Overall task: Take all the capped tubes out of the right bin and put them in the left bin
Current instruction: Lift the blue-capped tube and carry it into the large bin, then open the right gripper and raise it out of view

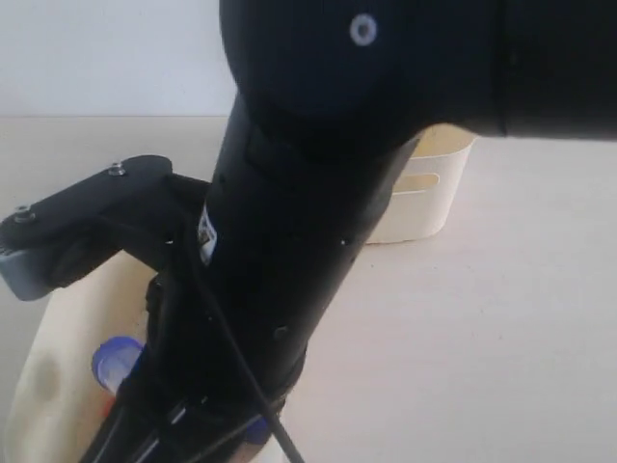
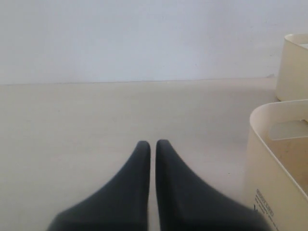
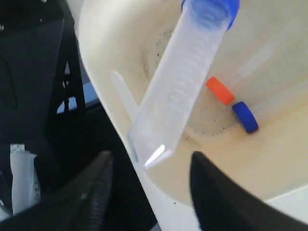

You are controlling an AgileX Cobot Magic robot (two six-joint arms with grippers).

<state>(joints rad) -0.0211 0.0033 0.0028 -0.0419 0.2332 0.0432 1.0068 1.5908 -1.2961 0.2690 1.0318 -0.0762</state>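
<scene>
While the right gripper (image 3: 151,158) hangs spread over the wide cream bin (image 3: 122,45), the clear blue-capped plastic tube (image 3: 183,86) looks light and slick, best pinched mid-barrel.

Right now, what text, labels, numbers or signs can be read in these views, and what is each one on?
Nothing reads clearly.
Printed label on the left bin outer wall: too small to read.
White sticker on the black arm: blurred.
Graduation marks on the blue-capped tube: lines only, no legible numbers.
White tag on dark hardware: blurred.
</scene>
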